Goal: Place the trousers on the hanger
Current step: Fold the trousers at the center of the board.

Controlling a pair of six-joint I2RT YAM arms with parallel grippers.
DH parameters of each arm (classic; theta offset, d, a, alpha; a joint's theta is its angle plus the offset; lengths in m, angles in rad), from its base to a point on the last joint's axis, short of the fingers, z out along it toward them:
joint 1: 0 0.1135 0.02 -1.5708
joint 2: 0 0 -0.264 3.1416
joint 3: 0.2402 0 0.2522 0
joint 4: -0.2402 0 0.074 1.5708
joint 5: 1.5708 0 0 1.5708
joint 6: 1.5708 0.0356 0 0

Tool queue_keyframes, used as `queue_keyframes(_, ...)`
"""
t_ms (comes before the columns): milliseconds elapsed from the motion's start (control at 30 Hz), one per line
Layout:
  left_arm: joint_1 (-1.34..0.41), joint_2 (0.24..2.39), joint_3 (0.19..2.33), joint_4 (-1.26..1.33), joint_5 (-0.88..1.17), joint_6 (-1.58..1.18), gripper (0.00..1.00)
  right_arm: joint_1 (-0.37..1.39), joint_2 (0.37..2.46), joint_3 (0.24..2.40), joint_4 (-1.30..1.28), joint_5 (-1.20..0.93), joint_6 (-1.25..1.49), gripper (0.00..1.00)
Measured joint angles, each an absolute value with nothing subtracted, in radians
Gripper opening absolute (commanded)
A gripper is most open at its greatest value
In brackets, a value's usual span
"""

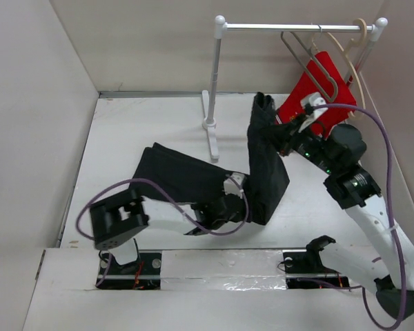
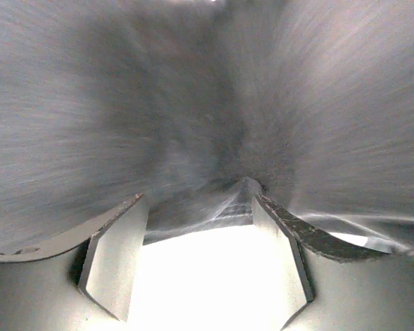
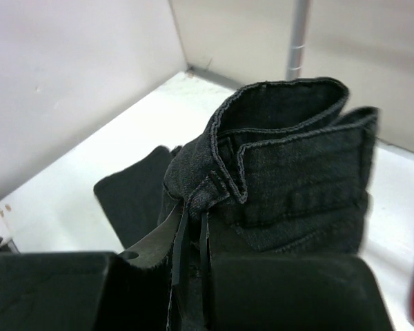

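Note:
The black trousers point(image 1: 186, 176) lie partly flat on the white table, and one end rises in a tall fold point(image 1: 265, 165) toward the rack. My right gripper point(image 1: 284, 134) is shut on that raised end. In the right wrist view its fingers point(image 3: 193, 207) pinch the seamed hem of the trousers point(image 3: 297, 165). My left gripper point(image 1: 236, 187) sits low at the fold's bottom edge. In the left wrist view its jaws point(image 2: 199, 196) stand apart, with blurred dark cloth point(image 2: 193, 103) just ahead of the tips and nothing between them. The thin grey hanger point(image 1: 305, 67) hangs bare on the rail behind the right gripper.
A white clothes rack stands at the back, with its post point(image 1: 214, 83) mid-table and its rail point(image 1: 297, 27) running right. Red shorts point(image 1: 317, 89) hang on a cream hanger point(image 1: 352, 62) beside the grey one. Pale walls point(image 1: 41, 103) enclose the table on the left, back and right.

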State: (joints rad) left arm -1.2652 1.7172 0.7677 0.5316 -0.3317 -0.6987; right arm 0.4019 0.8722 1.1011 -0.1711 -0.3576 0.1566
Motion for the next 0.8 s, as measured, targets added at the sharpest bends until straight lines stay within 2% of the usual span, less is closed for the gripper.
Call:
queue_keyframes(167, -1.233, 1.333, 0.632, 0.44, -0.418, -0.69, 0.56, 0.575, 0.986, 1.139, -0.172, -0.217, 0.098, 0.0)
queue_keyframes(500, -1.209, 0.551, 0.572, 0.06, -0.662, -0.716, 0.51, 0.673, 1.323, 1.317, -0.084, -0.136, 0.083, 0.0)
queue_keyframes(600, -1.209, 0.422, 0.616, -0.059, -0.746, -0.719, 0.49, 0.738, 1.452, 1.421, -0.056, -0.124, 0.082, 0.0)
queue_keyframes(800, -1.201, 0.327, 0.725, -0.241, -0.88, -0.719, 0.47, 0.874, 1.765, 1.653, 0.031, -0.155, 0.078, 0.01)
